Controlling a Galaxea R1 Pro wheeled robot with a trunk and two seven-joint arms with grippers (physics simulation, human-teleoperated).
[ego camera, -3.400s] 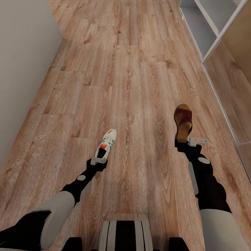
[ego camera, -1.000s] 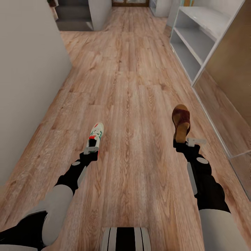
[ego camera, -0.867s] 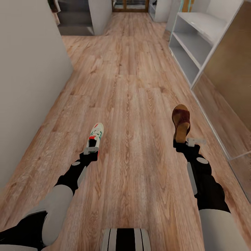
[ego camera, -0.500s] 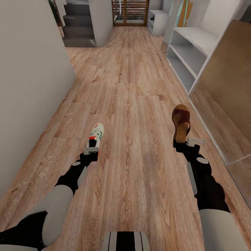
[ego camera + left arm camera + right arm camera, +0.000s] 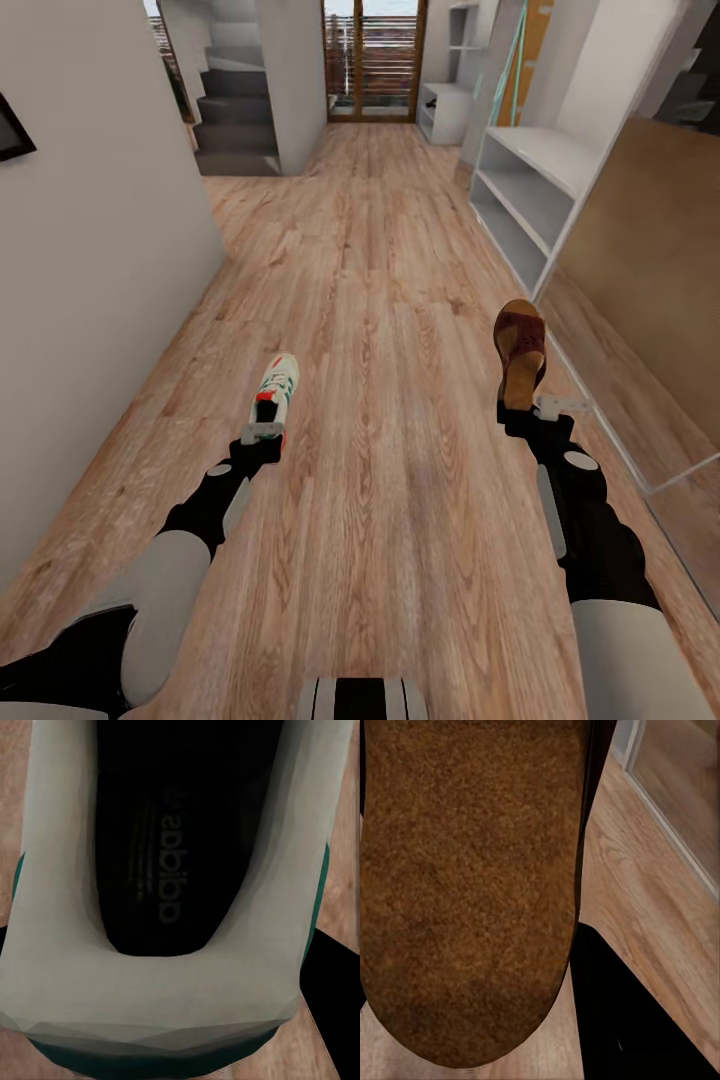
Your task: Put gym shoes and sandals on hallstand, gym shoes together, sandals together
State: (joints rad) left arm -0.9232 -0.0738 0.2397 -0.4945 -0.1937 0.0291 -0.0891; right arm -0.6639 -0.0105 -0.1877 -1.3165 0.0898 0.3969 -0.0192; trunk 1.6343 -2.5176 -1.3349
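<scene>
Your head camera has tilted up since the earlier frames, so more of the corridor's far end now shows; the arms and the shoes they carry sit where they did, the left shoe a little further out to the left than it was at first.

Nearest you, your left gripper (image 5: 262,432) is closed on the heel of a gym shoe (image 5: 276,388), holding it toe-forward above the corridor floor (image 5: 390,300). In the left wrist view the white heel collar of the gym shoe (image 5: 150,990) sits right against the camera, with the dark insole and its printed logo beyond; the fingers themselves are hidden behind the shoe.

Your right gripper (image 5: 540,408) grips the heel end of a sandal (image 5: 521,350), its brown upper band pointing ahead. The right wrist view looks along the tan footbed of the sandal (image 5: 472,885), with floor planks and a pale frame edge to one side. You cannot see how wide those fingers stand, only that they carry the sandal.

Beyond the sandal, on your right, a large brown panel in a pale frame leans along the wall. Past it stands the hallstand (image 5: 520,205), pale grey-white, with open shelf slots and a plain white panel above.

Further on the left a grey wall runs forward, then a flight of grey stairs (image 5: 235,110). At the far end is a wood-framed glass door (image 5: 372,60).
</scene>
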